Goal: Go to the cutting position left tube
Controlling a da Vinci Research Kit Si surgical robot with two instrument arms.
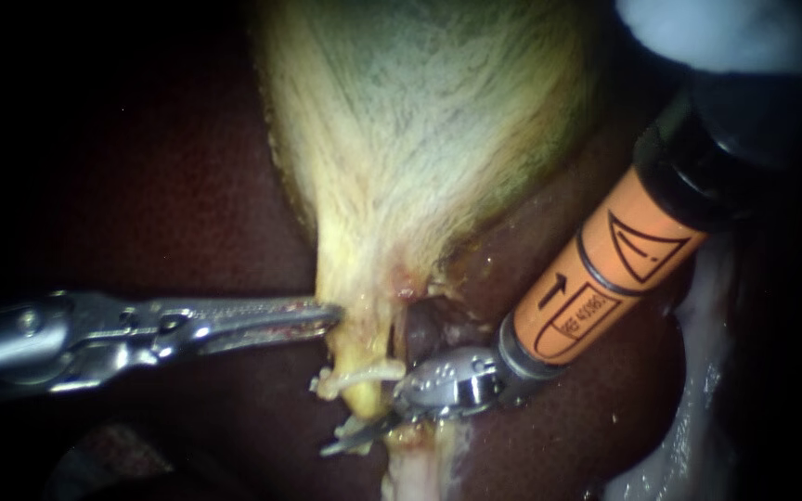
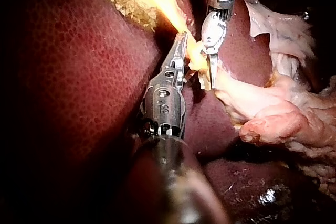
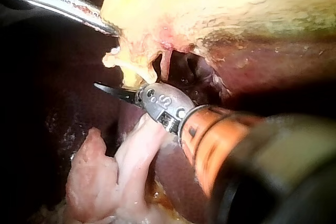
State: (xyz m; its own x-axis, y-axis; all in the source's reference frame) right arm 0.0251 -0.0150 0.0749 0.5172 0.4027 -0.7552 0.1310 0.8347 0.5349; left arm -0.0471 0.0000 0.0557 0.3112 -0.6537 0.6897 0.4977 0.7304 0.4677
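I judge the approach nearly done. My right instrument (image 1: 334, 442) holds its claw slightly parted against the left tube (image 1: 364, 366), the yellow stalk. My left instrument (image 1: 331, 315) has its claw clamped on the gallbladder (image 1: 420, 139) edge. Next I must straddle the tube squarely. Liver (image 1: 187, 204) lies close beneath the blades, so room is tight.

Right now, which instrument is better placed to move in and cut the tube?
The right instrument: its tip lies beside the yellow tube under the gallbladder, so it probably needs only a short move. The left instrument sits apart, at the gallbladder's edge.
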